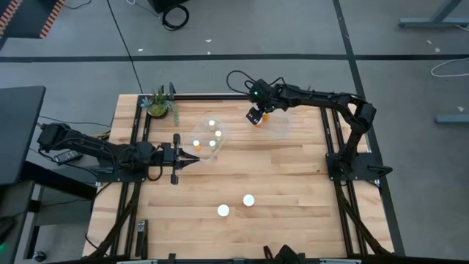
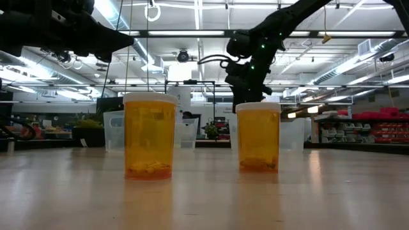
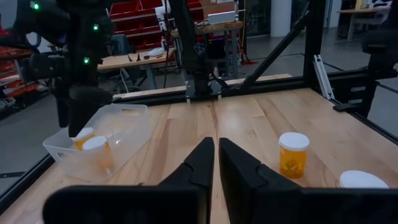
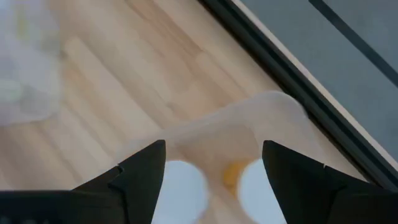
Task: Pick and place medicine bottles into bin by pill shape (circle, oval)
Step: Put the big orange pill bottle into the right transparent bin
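Two medicine bottles with white caps and amber bodies stand upright on the table near its front edge [image 1: 248, 199] [image 1: 223, 210]; they also show in the low view [image 2: 149, 135] [image 2: 258, 136]. A clear bin [image 1: 209, 139] holds several bottles. A second clear bin [image 1: 277, 123] holds two bottles [image 4: 183, 183] [image 4: 261, 183]. My right gripper [image 4: 214, 149] hovers open and empty above this second bin, fingers pointing down. My left gripper [image 3: 216, 155] [image 1: 192, 160] is shut and empty, level over the table just left of the first bin.
A green potted plant [image 1: 159, 105] stands at the table's far left corner. Black frame rails [image 1: 333, 139] run along the table's left and right sides. Bare wood lies between the bins and the two standing bottles.
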Controlling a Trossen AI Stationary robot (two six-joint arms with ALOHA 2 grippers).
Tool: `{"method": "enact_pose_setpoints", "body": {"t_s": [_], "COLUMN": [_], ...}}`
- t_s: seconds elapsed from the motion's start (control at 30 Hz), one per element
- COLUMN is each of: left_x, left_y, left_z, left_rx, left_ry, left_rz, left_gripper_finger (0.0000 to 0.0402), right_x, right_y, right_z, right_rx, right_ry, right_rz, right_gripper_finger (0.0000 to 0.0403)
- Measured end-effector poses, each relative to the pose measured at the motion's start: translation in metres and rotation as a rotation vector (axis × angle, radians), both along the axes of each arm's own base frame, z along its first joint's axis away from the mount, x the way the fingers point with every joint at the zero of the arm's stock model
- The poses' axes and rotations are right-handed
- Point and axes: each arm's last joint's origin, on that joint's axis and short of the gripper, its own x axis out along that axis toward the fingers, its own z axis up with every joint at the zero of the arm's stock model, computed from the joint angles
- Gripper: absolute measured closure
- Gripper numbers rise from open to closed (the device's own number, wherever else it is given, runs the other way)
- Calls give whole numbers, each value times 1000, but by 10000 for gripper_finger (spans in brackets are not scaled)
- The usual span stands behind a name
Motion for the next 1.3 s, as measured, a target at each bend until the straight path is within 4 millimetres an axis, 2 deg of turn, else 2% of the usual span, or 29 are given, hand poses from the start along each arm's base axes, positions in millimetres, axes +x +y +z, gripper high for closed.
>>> {"method": "enact_pose_setpoints", "body": {"t_s": [0.27,0.53,0.93,1.3], "left_x": [0,0,0,0], "left_y": [0,0,0,0], "left_z": [0,0,0,0], "left_rx": [0,0,0,0], "left_ry": [0,0,0,0], "left_rz": [0,0,0,0], "left_gripper_finger": [375,365,376,363], "right_x": [18,35,50,45], "right_y": [33,81,163,248], "right_z": [5,4,4,4], "right_rx": [6,27,44,99], "right_ry": [-1,-16,-30,-52], "right_rz": [91,189,339,479], "right_gripper_finger": [127,127,127,127]}}
